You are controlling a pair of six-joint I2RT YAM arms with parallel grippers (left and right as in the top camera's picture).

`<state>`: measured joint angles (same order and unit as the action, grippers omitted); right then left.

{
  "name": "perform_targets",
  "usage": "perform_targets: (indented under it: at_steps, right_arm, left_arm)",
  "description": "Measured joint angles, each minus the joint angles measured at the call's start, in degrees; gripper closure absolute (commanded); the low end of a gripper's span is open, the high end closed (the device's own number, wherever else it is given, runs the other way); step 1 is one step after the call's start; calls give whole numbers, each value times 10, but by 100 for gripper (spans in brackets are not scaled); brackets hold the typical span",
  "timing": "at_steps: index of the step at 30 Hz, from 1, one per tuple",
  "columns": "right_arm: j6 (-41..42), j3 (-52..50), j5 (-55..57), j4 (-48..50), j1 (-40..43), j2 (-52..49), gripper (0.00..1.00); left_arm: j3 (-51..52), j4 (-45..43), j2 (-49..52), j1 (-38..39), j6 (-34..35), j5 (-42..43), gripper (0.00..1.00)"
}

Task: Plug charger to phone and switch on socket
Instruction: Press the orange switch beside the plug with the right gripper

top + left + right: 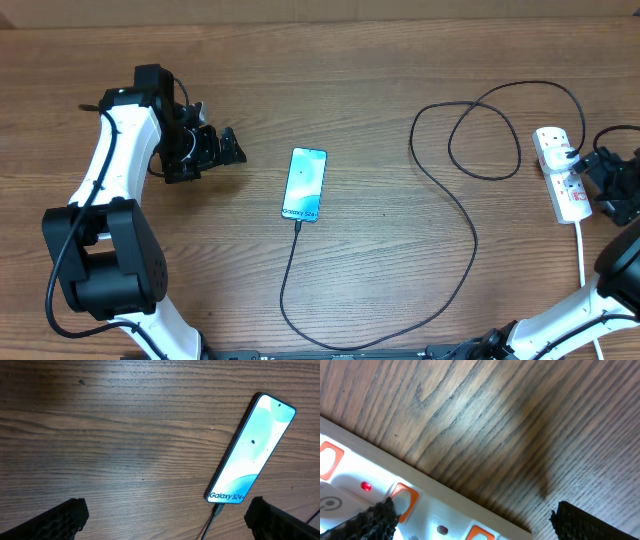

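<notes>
With the charger (289,262) apparently seated in the phone (305,184) mid-tabletop, the switching step is in hand: the right tool (598,180), wide open and empty, hovers at the socket (562,180) by the right edge, needing one finger pressed onto a switch; the left tool (215,148) sits open, empty.

light: bright, even | shadows: soft | glare: phone (252,450) screen washed | wrist views: slightly soft
</notes>
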<state>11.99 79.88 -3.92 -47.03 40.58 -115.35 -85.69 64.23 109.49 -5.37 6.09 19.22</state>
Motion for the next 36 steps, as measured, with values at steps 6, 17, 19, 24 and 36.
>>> perform_targets:
  at_steps: [6, 17, 19, 24, 36]
  right_arm:
    - [-2, 0, -8, -21, -1, 1, 0]
    - [9, 15, 2, -85, -11, 1, 0]
    - [16, 26, 24, -111, -16, 1, 0]
    - [24, 43, 40, -130, -17, 25, 0]
    - [28, 60, -56, -179, -18, 111, 0]
  left_arm:
    - [0, 0, 0, 0, 0, 0, 0]
    - [0, 0, 0, 0, 0, 0, 0]
    - [0, 0, 0, 0, 0, 0, 0]
    - [0, 0, 0, 0, 0, 0, 0]
    - [0, 0, 0, 0, 0, 0, 0]
